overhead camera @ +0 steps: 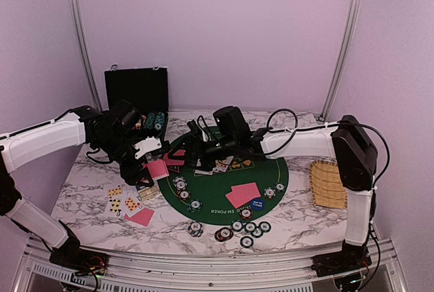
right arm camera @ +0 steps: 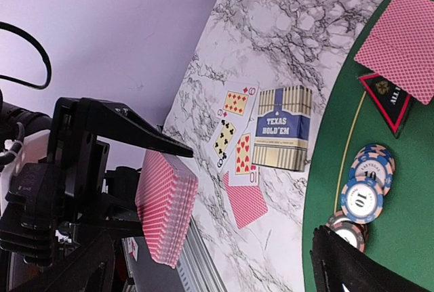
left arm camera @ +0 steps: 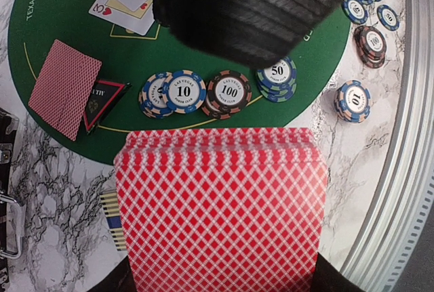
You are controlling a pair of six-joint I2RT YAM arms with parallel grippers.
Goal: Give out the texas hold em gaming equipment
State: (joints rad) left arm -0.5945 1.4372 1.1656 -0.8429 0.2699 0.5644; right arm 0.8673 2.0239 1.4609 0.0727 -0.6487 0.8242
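My left gripper (overhead camera: 153,162) is shut on a deck of red-backed cards (overhead camera: 158,169) and holds it above the mat's left edge; the deck fills the left wrist view (left arm camera: 217,211) and shows in the right wrist view (right arm camera: 166,216). My right gripper (overhead camera: 194,148) is open and empty, just right of the deck, and looms black in the left wrist view (left arm camera: 251,7). Chip stacks (left arm camera: 183,91) and a triangular red-black marker (left arm camera: 102,101) lie on the green mat (overhead camera: 217,200). Two red-backed cards (overhead camera: 243,194) and a blue button (overhead camera: 256,204) lie at the mat's right.
The black chip case (overhead camera: 135,89) stands open at the back left. The wicker basket (overhead camera: 327,183) sits at the right. A card box (right arm camera: 283,129) and face-up cards (right arm camera: 234,136) lie on the marble at the left. More chips (overhead camera: 247,227) line the near edge.
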